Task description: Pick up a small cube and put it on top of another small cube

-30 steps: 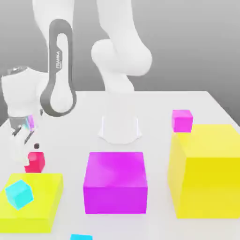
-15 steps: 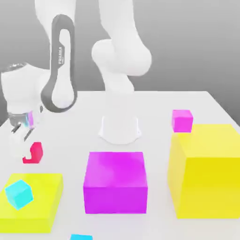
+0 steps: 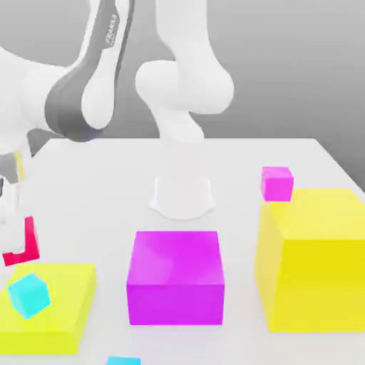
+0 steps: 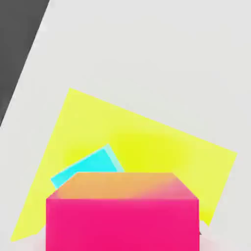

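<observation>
Crimson small cube (image 3: 23,244) is hanging clear of the white table (image 3: 107,185) at the nine o'clock edge of the exterior view, gripped at the lower end of the white arm (image 3: 78,93). In the hand view the same cube (image 4: 122,215) is sitting close under the camera. The gripper (image 3: 13,214) is standing closed on the cube, jaws held well apart by its width, so the piece is being held across two opposite flat faces.

Handling, as a judgement: the cube is looking rigid, light and smooth-sided. Parallel faces are giving the pads a sure seat, but a smooth block can be twisting in the grip if pinched off centre. Hold is best kept square across the middle of the side faces, leaving the underside free for setting down.

Surroundings: a small cyan cube (image 3: 28,295) is lying on the low yellow block (image 3: 64,314) at about seven o'clock, just below the held cube; in the hand view it (image 4: 88,166) is showing directly beyond the crimson piece. A large magenta block (image 3: 175,276) is standing at six o'clock, a tall yellow block (image 3: 314,260) at four o'clock, and a small magenta cube (image 3: 276,182) just behind it at three o'clock.

Obstruction: nothing is lying between the held cube and the cyan one; the cyan cube is sitting skewed, so alignment is needing care
</observation>
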You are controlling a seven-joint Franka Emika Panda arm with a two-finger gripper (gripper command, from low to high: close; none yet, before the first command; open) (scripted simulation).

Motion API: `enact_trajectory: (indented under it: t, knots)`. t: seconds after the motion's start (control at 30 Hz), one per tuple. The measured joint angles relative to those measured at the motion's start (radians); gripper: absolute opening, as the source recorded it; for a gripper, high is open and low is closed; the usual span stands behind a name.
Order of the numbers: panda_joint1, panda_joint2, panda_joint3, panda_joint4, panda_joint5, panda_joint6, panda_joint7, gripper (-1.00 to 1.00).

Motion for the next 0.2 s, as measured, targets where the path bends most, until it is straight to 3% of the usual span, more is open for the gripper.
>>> enact_trajectory:
  t: [0.07, 0.1, 0.2]
  knots:
    - [0.000, 0.065, -0.001, -0.004, -0.002, 0.070, 0.001, -1.00]
    - [0.000, 0.089, -0.001, -0.007, -0.003, 0.095, 0.001, 1.00]
    - [0.000, 0.089, -0.001, -0.007, -0.003, 0.095, 0.001, 1.00]
